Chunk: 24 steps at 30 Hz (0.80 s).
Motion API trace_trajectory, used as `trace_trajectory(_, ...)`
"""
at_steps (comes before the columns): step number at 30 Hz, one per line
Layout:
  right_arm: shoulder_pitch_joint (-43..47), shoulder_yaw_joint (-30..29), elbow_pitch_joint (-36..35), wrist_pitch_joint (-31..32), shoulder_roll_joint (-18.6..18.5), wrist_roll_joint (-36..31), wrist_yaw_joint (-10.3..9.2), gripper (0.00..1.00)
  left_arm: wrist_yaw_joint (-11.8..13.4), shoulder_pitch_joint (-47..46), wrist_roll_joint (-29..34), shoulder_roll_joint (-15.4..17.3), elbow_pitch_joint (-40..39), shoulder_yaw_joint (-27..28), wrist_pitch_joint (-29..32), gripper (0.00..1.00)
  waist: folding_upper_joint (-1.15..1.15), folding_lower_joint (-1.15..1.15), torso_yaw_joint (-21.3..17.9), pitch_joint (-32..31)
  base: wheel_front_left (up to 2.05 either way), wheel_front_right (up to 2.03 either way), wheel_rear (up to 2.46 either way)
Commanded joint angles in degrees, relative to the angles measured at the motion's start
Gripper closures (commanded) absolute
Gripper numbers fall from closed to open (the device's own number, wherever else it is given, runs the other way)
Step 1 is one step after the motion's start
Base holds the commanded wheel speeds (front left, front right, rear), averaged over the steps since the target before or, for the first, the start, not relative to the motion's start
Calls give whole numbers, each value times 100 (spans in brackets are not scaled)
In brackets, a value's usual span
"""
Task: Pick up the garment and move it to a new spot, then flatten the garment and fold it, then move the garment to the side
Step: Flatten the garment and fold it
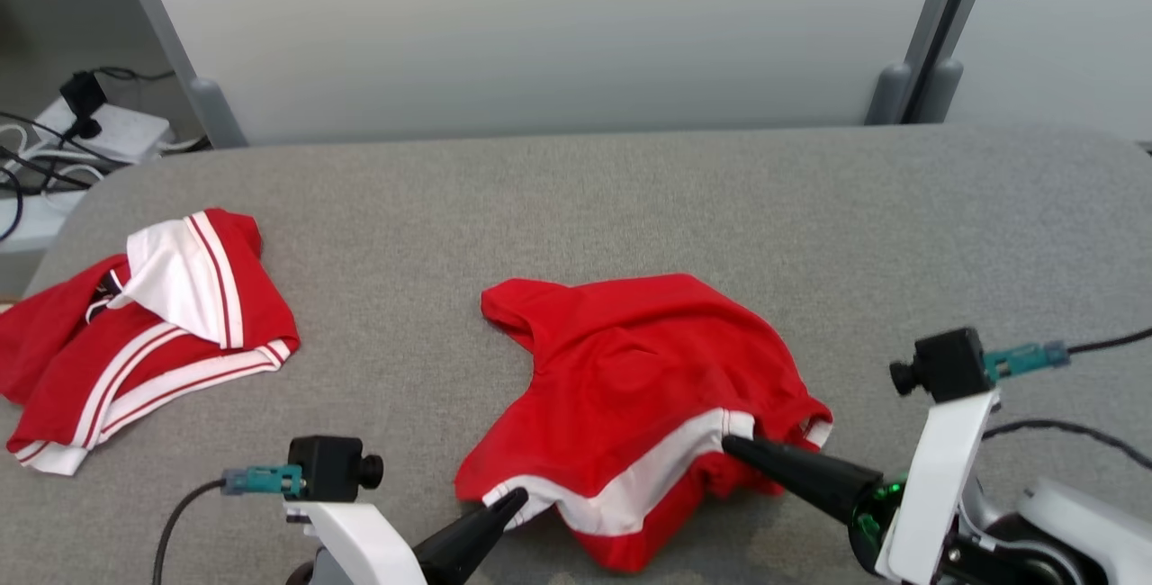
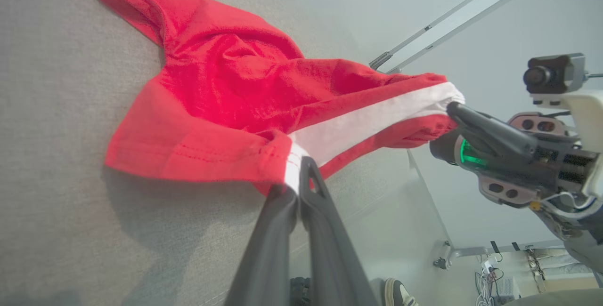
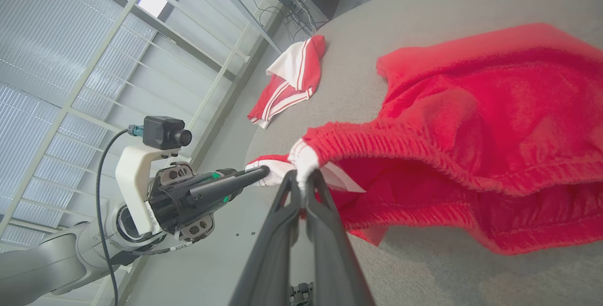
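The left gripper (image 1: 517,499) and right gripper (image 1: 731,443) each pinch the red garment (image 1: 630,360) by its thin edge, so a tug could slip it loose.

Grey fabric table (image 1: 630,198). Spare red-and-white garment (image 1: 144,333) lies crumpled on the table's left end. Off the table's far-left corner is a white power strip (image 1: 108,130) with black cables (image 1: 27,166), possibly a plug on top. White wall panel (image 1: 540,27) stands behind the table's far edge.

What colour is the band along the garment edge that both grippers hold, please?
White band on a red garment; clearest in the left wrist view.
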Motion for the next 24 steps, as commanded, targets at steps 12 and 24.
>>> trace_trajectory(12,-2655,-690,2867,338,1299,-184,25,100,-199,-3180,298,-300,2134,511,988,100,0,0,51,1887,0,0,0)
trace_trajectory(24,-5108,-1717,4603,-791,1709,-569,25,100,-1215,-6225,1475,-724,3911,1371,-1165,100,0,0,0,2725,0,0,0)
